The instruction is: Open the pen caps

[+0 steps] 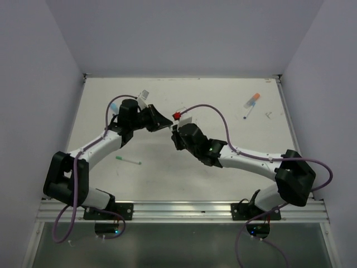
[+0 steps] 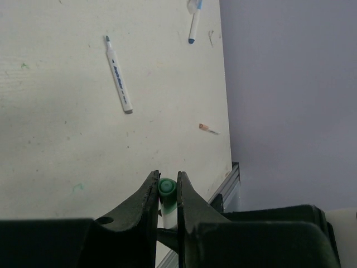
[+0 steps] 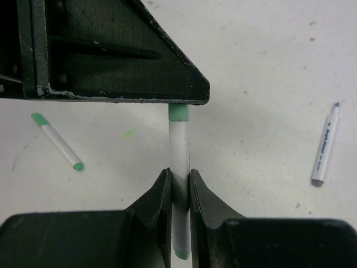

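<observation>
Green pen cap [image 3: 179,113]: being pinched between the fingers of the left gripper [image 2: 166,180], clenched hard on it, with only a short band of green peeking out past the dark fingertips in the right wrist view. Sitting flush against the end of the white barrel [image 3: 179,145], showing no gap at the joint. Being held up off the table [image 1: 167,184], roughly over its middle.

Clamping that same barrel lower down with the right gripper [image 3: 178,173], jaws squeezing it from both sides, and leaving a green tip sticking out behind the fingers. Keeping the pen stretched straight between the two grippers, fingertips facing each other and nearly meeting.

Lying flat on the table near the left arm: a second pen [image 1: 128,161], white with green at both ends, well apart from both grippers.

Lying farther out, seen from the left wrist: a white marker [image 2: 118,73] with a bluish tip.

Resting at the table's far right: an orange-and-light-blue piece [image 1: 252,100], possibly two fat caps end to end, though too small to tell, with a thin blue-tipped pen [image 1: 247,114] lying just beside it.
</observation>
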